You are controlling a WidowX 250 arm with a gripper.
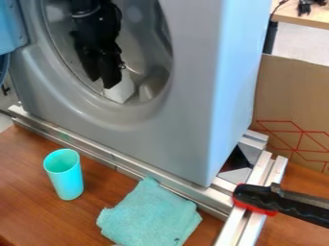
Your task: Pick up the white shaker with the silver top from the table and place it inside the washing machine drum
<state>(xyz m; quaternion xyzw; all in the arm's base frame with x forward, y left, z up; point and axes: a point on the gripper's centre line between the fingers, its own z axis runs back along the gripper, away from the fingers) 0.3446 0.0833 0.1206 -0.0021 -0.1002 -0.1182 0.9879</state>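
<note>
The black gripper (106, 79) hangs inside the round opening of a grey washing machine (186, 144), low in the drum. Right at its lower end lies a white block-like object (120, 90), near the opening's bottom rim; whether the two touch I cannot tell. On the wooden table in front, a turquoise cup (67, 178) stands upright at the left. A folded turquoise cloth (151, 215) lies to the right of the cup, against the metal rail.
A metal rail frame (90, 148) runs along the machine's base. A black and red clamp-like tool (276, 199) lies over the rails at the right. Behind it stands a cardboard panel (292, 96). The blue open door (9, 29) juts in at the upper left.
</note>
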